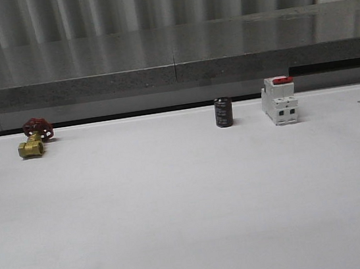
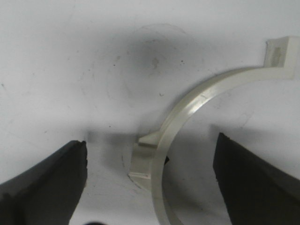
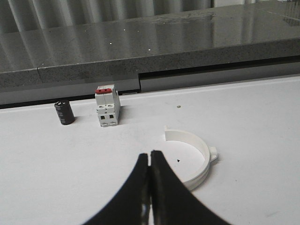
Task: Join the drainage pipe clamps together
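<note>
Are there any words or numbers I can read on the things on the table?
None can be read.
Black cylinder: pale marks on its side, too blurred to read.
White breaker block: red switch on top, no legible print.
Brass valve: no text visible.
White clamp halves: plain, no markings.

The table (image 1: 176,208) is matt white, faintly scuffed and speckled in the left wrist view. One pipe clamp half (image 2: 197,101) looks like smooth cream plastic with a soft sheen; the other (image 3: 194,157) is white plastic. The valve (image 1: 31,148) has a shiny brass body and a red handwheel. The breaker (image 1: 278,101) is white plastic with a red switch. The ledge (image 1: 170,56) behind is polished speckled grey stone. The black fingers (image 3: 150,187) look matt.
</note>
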Robot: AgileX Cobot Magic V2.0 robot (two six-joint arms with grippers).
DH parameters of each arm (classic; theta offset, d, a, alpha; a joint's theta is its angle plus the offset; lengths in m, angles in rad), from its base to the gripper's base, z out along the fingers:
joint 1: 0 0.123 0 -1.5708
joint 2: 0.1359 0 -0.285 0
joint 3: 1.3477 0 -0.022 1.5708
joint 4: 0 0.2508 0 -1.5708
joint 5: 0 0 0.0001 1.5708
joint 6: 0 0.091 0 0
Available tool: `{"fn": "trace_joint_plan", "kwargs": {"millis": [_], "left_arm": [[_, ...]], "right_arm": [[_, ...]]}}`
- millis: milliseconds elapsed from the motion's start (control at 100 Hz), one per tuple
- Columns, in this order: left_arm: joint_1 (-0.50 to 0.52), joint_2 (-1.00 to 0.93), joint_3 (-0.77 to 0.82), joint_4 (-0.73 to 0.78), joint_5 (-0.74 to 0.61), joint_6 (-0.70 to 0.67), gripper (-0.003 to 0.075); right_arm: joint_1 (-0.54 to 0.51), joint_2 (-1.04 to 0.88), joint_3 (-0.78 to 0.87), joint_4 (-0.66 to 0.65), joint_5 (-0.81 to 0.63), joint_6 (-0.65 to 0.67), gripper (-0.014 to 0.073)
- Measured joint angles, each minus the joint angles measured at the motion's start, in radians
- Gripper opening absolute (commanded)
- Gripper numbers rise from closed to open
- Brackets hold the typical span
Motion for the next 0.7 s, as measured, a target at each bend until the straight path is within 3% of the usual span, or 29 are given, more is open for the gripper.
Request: {"fn": "trace_joint_plan", "kwargs": {"millis": [340,700], "left_arm": [[0.0,0.004,0.0,-0.001,0.002,0.004,0.0522],[0.0,0.004,0.0,-0.004,0.026,0.006,0.013]], "right_arm": [[0.0,0.0,0.0,0.0,0.0,0.0,-0.0067],[0.0,0.0,0.0,0.0,0.0,-0.002,-0.0067]]}}
